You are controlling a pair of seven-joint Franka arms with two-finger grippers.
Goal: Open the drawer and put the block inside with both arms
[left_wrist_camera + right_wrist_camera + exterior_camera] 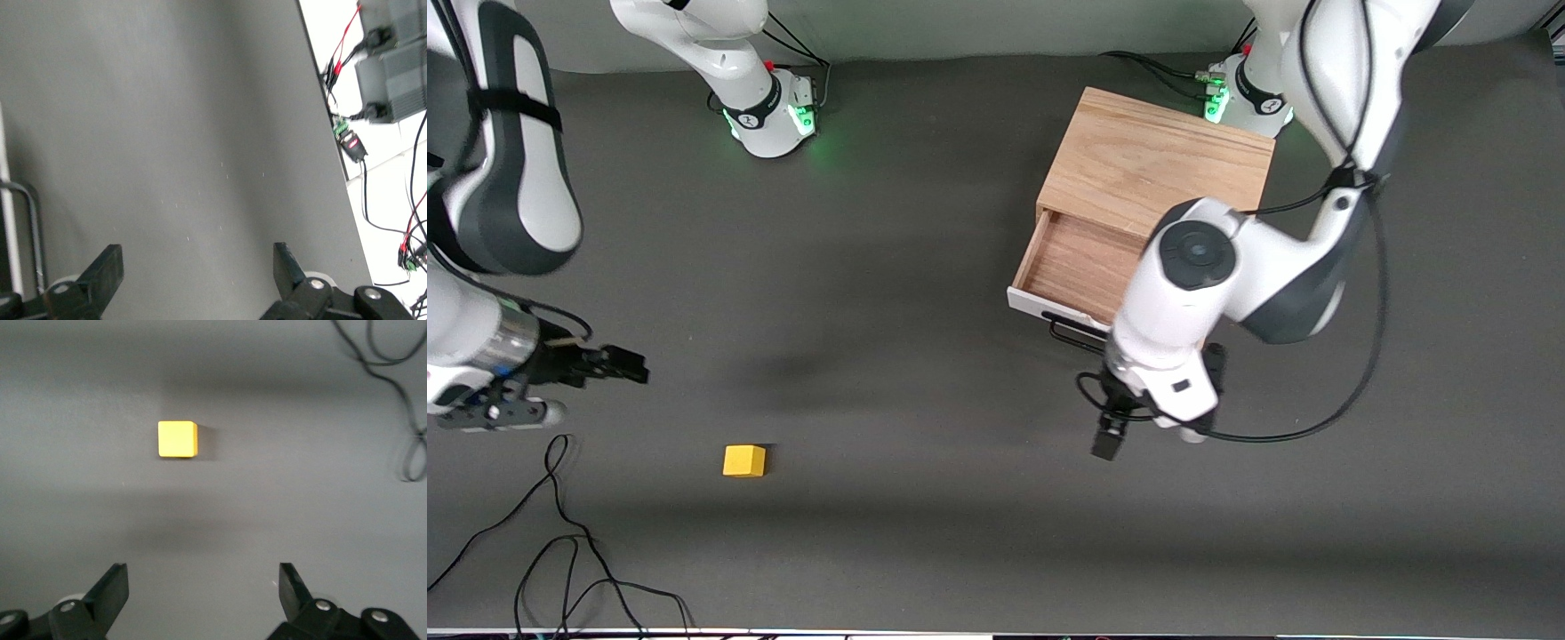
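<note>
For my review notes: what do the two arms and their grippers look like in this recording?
Both arms are white, rounded jointed links with dark grey joint caps and side panels, standing on round bases lit green. The left arm has a round dark cap on its wrist joint and a black cable looping alongside. The left gripper and right gripper are black, each with two blocky jaws; the right arm shows a metallic wrist ring.
</note>
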